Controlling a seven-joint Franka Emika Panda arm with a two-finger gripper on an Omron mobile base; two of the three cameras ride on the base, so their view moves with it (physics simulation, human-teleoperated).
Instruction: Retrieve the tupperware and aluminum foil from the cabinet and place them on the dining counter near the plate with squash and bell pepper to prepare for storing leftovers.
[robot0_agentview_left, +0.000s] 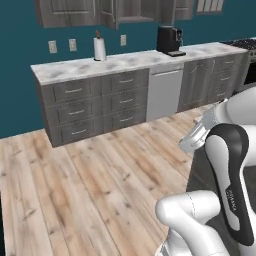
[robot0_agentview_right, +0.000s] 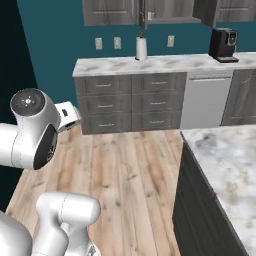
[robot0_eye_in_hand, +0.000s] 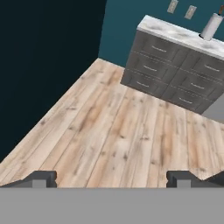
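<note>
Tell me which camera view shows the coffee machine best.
The left base view: the coffee machine stands whole on the back counter, right of the paper towel roll. The right base view also has it, farther off to the side.

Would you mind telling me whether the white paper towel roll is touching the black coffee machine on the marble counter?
Apart. The left base view shows the white paper towel roll and the black coffee machine separated by bare marble counter.
</note>
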